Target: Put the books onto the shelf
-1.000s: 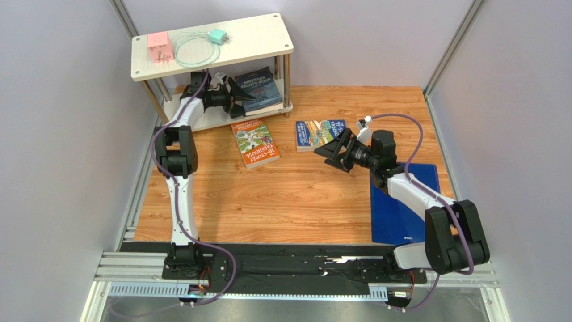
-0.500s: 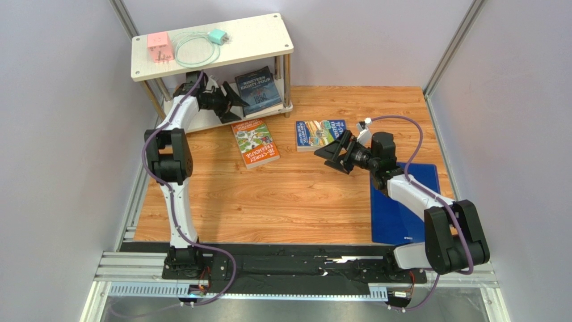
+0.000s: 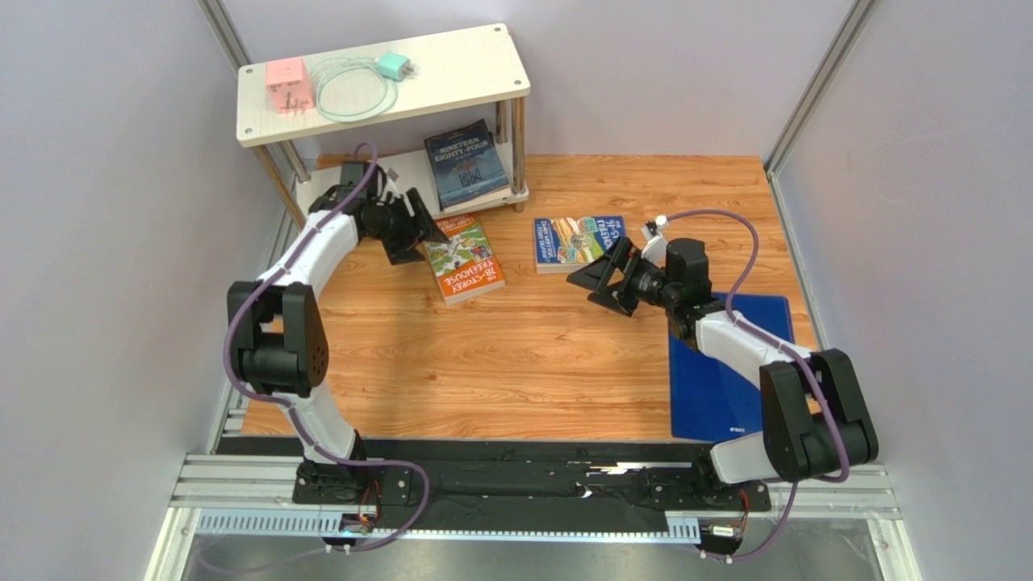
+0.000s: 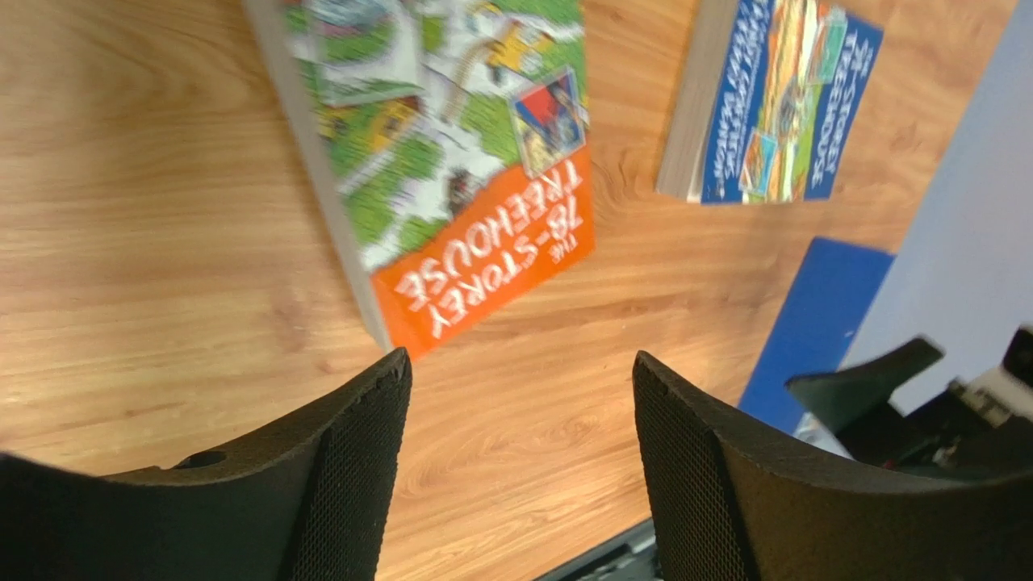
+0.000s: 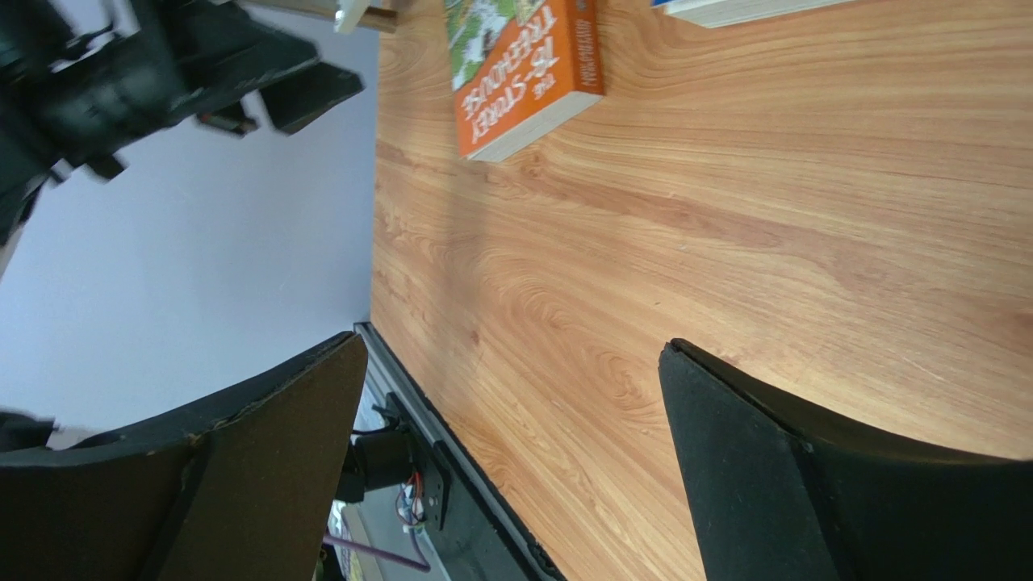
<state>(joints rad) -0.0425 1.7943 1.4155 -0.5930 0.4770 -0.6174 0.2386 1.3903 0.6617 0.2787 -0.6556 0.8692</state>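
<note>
The shelf (image 3: 467, 67) stands at the back left, and a slate blue book (image 3: 468, 162) lies on its lower board. On the table an orange-green book (image 3: 461, 258) (image 4: 449, 157) (image 5: 524, 67) lies flat, with a bright blue book (image 3: 577, 241) (image 4: 776, 103) to its right. My left gripper (image 3: 415, 235) (image 4: 519, 360) hangs open and empty just left of the orange-green book, in front of the shelf. Just below the bright blue book's right end, my right gripper (image 3: 608, 282) (image 5: 513, 344) is wide open above bare wood, holding nothing.
A pink block (image 3: 289, 86), a coiled cable (image 3: 352, 92) and a teal plug (image 3: 392, 64) sit on the shelf's top board. A plain blue sheet (image 3: 715, 375) (image 4: 819, 315) lies at the right under the right arm. Grey walls enclose the table on three sides.
My left gripper has drawn back out of the lower shelf toward the table, ending beside the orange-green book. The slate blue book stays on the lower board. The right gripper barely moved.
</note>
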